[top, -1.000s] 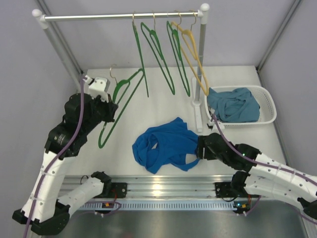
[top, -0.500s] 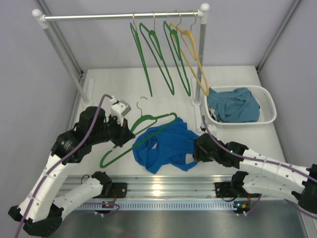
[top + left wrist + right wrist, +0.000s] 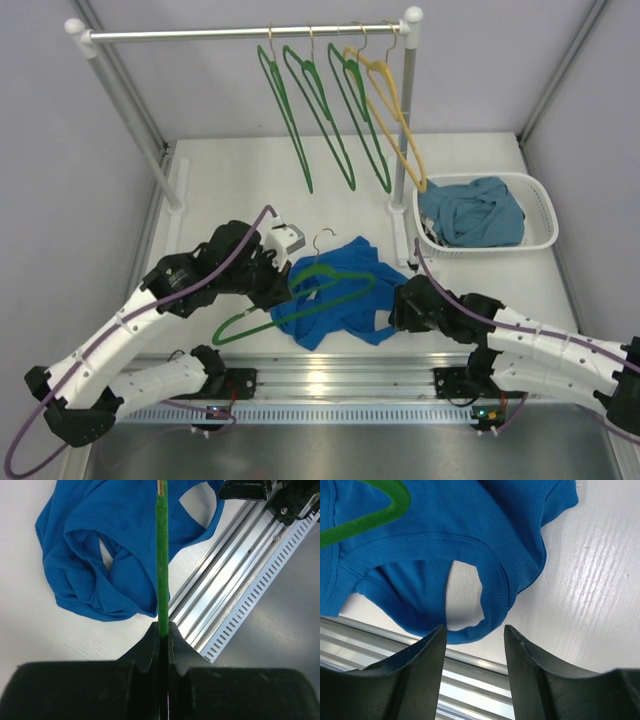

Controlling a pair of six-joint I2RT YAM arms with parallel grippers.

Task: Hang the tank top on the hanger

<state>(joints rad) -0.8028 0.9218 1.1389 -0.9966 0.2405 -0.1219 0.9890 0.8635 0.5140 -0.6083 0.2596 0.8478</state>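
The royal-blue tank top (image 3: pixel 335 295) lies crumpled on the white table near the front edge; it also shows in the left wrist view (image 3: pixel 110 545) and the right wrist view (image 3: pixel 470 535). My left gripper (image 3: pixel 283 283) is shut on a green hanger (image 3: pixel 300 300) and holds it over the top's left part; the hanger's bar (image 3: pixel 162 565) runs straight out from the jaws (image 3: pixel 163 630). My right gripper (image 3: pixel 398 305) is open at the top's right edge, its fingers either side of a strap loop (image 3: pixel 490 610). The hanger's corner (image 3: pixel 375 515) shows above the fabric.
A rail (image 3: pixel 240 33) at the back carries three green hangers (image 3: pixel 320 100) and a yellow hanger (image 3: pixel 395 110). A white basket (image 3: pixel 545 215) with a teal garment (image 3: pixel 470 210) stands at the right. A metal rail (image 3: pixel 330 375) runs along the front edge.
My left arm has carried the green hanger from the left side of the table rightward and down over the tank top. My right gripper has stayed at the top's right edge.
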